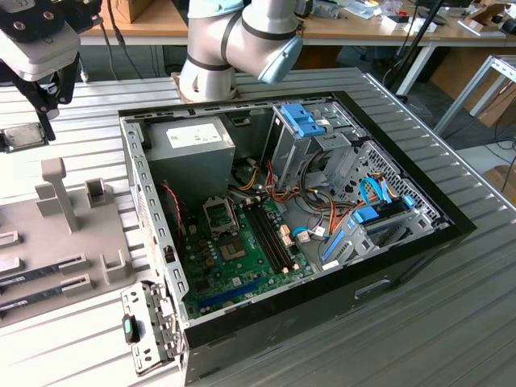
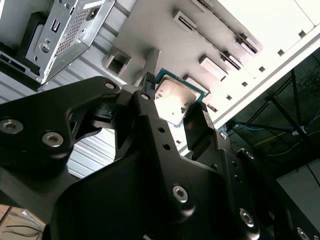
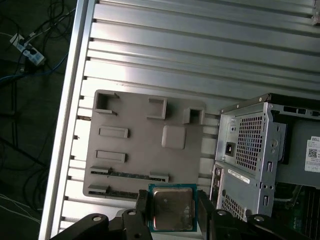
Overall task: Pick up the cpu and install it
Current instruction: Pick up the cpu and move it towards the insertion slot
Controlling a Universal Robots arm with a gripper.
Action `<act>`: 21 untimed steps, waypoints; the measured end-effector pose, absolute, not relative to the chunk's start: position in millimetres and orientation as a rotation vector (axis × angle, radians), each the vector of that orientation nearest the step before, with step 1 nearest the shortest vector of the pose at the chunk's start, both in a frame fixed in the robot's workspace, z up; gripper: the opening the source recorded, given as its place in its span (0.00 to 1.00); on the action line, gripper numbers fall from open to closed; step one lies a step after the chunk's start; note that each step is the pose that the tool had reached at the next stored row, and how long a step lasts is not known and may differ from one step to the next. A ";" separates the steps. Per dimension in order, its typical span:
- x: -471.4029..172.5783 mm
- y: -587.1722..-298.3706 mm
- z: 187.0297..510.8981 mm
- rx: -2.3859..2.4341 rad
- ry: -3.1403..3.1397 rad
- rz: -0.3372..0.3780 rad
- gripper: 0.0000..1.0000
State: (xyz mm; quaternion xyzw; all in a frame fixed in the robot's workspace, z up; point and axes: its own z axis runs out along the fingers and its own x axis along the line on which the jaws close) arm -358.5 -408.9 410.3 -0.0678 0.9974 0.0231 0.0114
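Observation:
The cpu is a flat square chip with a silvery top and a thin green rim. It sits between the two black fingers of my gripper, which is shut on it. In the second wrist view the cpu is held above the grey tray. In the exterior view the gripper hangs at the far left with the cpu in it, above the slatted table and beyond the tray. The empty socket lies on the green motherboard inside the open computer case.
The tray has an empty square recess and long memory sticks in slots. A grey power-supply box, drive cages and loose cables crowd the case. The arm's base stands behind the case. A metal bracket lies by its front corner.

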 end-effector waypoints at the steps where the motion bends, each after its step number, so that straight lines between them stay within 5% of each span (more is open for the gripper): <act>1: -357.7 -408.9 410.1 -0.211 3.111 0.072 0.47; 21: -345.7 -410.5 406.2 -0.211 3.111 0.072 0.47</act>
